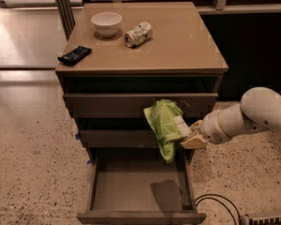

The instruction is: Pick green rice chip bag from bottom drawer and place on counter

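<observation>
The green rice chip bag (164, 128) hangs crinkled in front of the two upper drawer fronts, above the open bottom drawer (139, 186). My gripper (187, 132), at the end of the white arm coming from the right, is shut on the bag's right side. The drawer below is pulled out and its floor shows only a shadow. The tan counter (178, 41) lies above the bag, its front edge a little higher than the bag's top.
On the counter stand a white bowl (106, 23), a crushed silver-white can (138, 34) and a small black wrapper (74, 55) at its left edge. A black cable (215, 203) lies on the speckled floor to the right of the drawer.
</observation>
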You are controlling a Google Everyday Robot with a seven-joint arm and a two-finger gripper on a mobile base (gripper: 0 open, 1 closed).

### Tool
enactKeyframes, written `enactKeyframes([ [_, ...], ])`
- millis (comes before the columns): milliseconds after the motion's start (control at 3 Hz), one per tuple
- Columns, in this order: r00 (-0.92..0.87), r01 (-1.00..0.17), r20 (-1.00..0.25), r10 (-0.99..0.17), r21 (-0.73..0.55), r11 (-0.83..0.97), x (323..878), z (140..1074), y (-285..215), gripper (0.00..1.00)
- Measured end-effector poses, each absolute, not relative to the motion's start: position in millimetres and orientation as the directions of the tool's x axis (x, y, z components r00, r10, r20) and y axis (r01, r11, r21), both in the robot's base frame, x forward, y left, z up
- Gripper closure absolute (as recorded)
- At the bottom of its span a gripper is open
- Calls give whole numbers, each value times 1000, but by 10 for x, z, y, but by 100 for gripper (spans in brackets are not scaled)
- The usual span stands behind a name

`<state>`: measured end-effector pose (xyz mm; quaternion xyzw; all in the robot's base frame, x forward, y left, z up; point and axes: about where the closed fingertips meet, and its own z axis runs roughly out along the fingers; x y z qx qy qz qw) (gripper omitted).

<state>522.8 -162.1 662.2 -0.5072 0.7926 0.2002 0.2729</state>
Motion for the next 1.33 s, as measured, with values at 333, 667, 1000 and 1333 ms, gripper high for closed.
enactKeyframes([
  [333, -268, -906, -690, -673, -56, 419, 5340, 7223, -1738, 100],
  [667, -169, -895, -719, -674, -174, 410, 5448, 7924, -1794, 100],
  [1000, -79, -901, -744, -663, -232, 367, 5665, 8540, -1701, 100],
  [1333, -50, -922, -762, -646, -214, 323, 5996, 8935, -1509, 100],
])
